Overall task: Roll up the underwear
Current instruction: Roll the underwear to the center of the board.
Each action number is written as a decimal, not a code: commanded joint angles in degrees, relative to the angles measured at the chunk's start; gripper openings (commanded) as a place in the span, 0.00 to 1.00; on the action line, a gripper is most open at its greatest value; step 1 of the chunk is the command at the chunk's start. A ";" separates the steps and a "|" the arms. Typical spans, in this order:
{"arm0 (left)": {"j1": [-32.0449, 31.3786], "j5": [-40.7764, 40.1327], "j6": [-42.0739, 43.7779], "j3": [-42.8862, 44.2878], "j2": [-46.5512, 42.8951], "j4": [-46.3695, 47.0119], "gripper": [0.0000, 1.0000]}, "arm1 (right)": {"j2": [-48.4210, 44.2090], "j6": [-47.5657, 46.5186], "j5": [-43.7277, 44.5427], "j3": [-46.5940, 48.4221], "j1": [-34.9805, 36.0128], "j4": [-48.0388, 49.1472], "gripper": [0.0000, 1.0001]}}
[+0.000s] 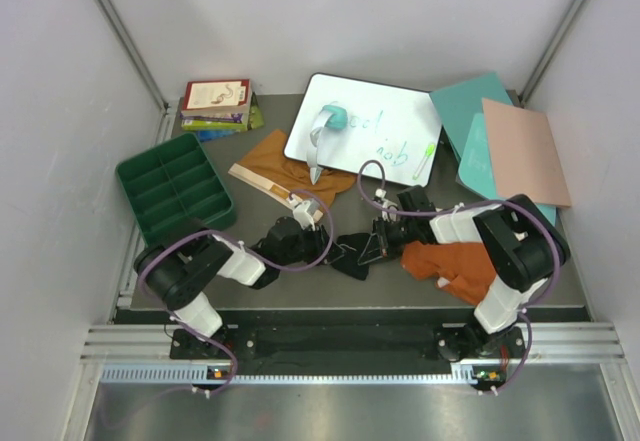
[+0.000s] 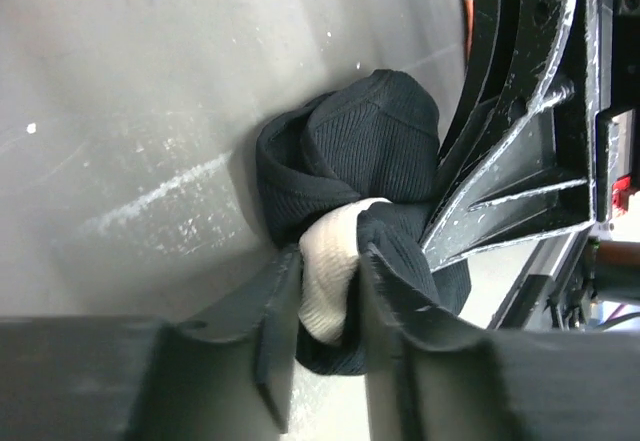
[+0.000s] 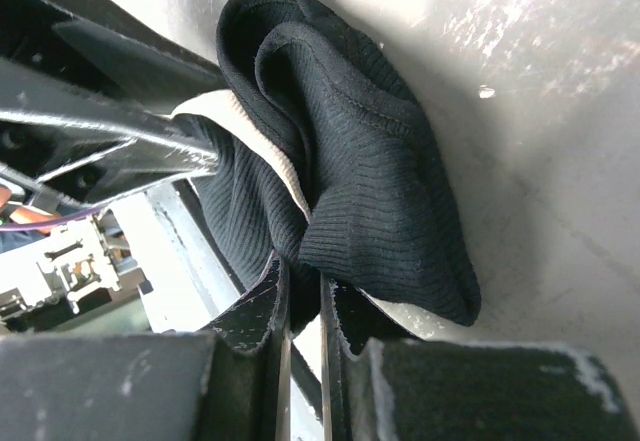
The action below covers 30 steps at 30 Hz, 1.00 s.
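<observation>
Left gripper (image 2: 327, 263) closing on the cream waistband (image 2: 335, 231) of the black briefs (image 2: 365, 131), one finger on each side of the band and cloth filling the gap. Right gripper (image 3: 300, 296) has its jaws almost together, pinching a fold of the same black briefs. Both grippers meet nose to nose on this one bundle, just in front of the whiteboard (image 1: 395, 111) on the side toward the arm bases.

Black briefs are bunched into a loose lump with the waistband tucked among the folds. Not a tidy roll, ends look uneven.

Mustard-tan briefs (image 1: 272, 166) lie spread at the whiteboard's near left corner, touching its edge. Rust-orange briefs (image 1: 455, 261) lie crumpled in front of the whiteboard and to its right, beside the right arm. Neither is rolled.

Green tray (image 1: 128, 173) sits well left of the whiteboard, apart from all the cloth.

Step, my read: mid-roll on the first garment, two-handed, with one side anchoring while the other turns cloth over. Roughly a third of the task or less, since two pieces are untouched.

Next move probably needs one gripper to keep hold while the other lets go and re-grips further round, to wind the loose flap tight. Soft ribbed cloth will likely spring open if both let go together, so stagger the releases
</observation>
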 commanded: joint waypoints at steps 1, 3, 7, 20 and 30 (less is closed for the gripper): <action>0.03 1.42 -0.33 -1.24 3.62 4.09 0.21 | 2.68 -3.69 4.01 -0.60 1.15 -3.25 0.00; 0.02 2.12 -0.33 -0.97 4.07 4.10 0.08 | 1.20 -4.21 4.71 -0.08 1.15 -5.17 0.03; 0.11 2.65 0.28 0.17 2.75 -0.97 0.00 | -3.90 -6.23 8.66 2.29 1.15 -12.47 0.33; 0.38 5.99 5.29 10.19 -1.56 -34.99 0.00 | -26.31 -9.23 40.30 1.00 13.44 -12.67 0.56; 2.66 12.14 5.47 11.77 -0.24 -39.75 0.00 | -32.83 -15.54 54.10 -7.19 31.45 1.67 0.56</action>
